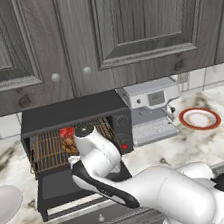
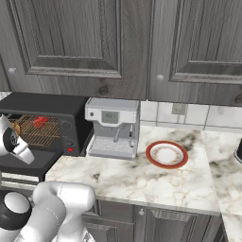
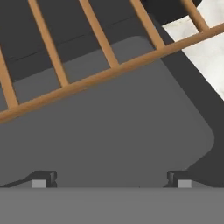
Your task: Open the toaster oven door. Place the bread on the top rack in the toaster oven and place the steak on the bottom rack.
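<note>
- Looking at the toaster oven (image 1: 77, 134): door (image 1: 59, 192) is already dropped flat at 6 o'clock of the cavity, so the opening step looks done.
- Steak (image 1: 66, 132) sits inside, at roughly 12 o'clock of the visible rack area in the left base view; in the right base view it shows as a red lump (image 2: 40, 121) behind the wire grid. Which rack carries it I can't tell for sure.
- A brown lump sits just below the steak at about 6 o'clock of it, possibly the bread; too small to confirm.
- Gripper (image 3: 109, 179) is released, jaws spread wide, nothing between them. Fingertips (image 3: 43, 179) point down at the door panel, with a copper rack edge (image 3: 105, 70) crossing at 12 o'clock of the hand view.
- Judgement: items look delivered and the hand is at the oven mouth, so the step in hand is probably pushing the slid-out rack back in.
- To do it well: push straight forward into the oven, keep the hand against the rack front bar, don't drag on the door panel.
- Coffee machine (image 1: 152, 111) at 3 o'clock of the oven has a small display; no legible text. Oven dials carry no readable labels.
- Red-rimmed plate (image 2: 166, 154) sits on the counter (image 2: 142, 184), well apart, at 3 o'clock of the coffee machine.
</note>
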Robot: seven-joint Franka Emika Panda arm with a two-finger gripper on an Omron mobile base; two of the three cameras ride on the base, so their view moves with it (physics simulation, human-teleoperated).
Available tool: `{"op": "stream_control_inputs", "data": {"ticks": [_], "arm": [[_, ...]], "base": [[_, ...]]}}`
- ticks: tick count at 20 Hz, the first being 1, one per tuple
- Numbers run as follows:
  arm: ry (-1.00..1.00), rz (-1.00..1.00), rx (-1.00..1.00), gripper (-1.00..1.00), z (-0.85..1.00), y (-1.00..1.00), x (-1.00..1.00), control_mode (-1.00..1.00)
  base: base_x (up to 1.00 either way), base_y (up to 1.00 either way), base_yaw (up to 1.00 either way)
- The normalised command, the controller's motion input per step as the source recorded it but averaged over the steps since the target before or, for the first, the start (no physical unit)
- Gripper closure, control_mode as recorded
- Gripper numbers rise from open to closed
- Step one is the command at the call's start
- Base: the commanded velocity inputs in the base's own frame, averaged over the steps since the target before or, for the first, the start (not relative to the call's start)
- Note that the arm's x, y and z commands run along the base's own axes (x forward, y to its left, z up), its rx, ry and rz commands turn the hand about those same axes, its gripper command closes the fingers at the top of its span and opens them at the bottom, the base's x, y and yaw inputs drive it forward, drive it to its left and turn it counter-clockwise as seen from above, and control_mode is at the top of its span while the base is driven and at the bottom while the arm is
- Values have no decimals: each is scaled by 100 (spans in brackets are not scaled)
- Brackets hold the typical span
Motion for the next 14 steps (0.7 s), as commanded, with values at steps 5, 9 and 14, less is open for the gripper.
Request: {"op": "stream_control_inputs", "data": {"ticks": [5, 9, 14], "arm": [[0, -9, 0, -100, -3, 1, 27, -100], [5, -17, 0, -100, 0, 0, 34, -100], [8, -21, 0, -100, 0, 0, 31, -100]], "base": [[0, 0, 0], [0, 0, 0], [0, 0, 0]]}}
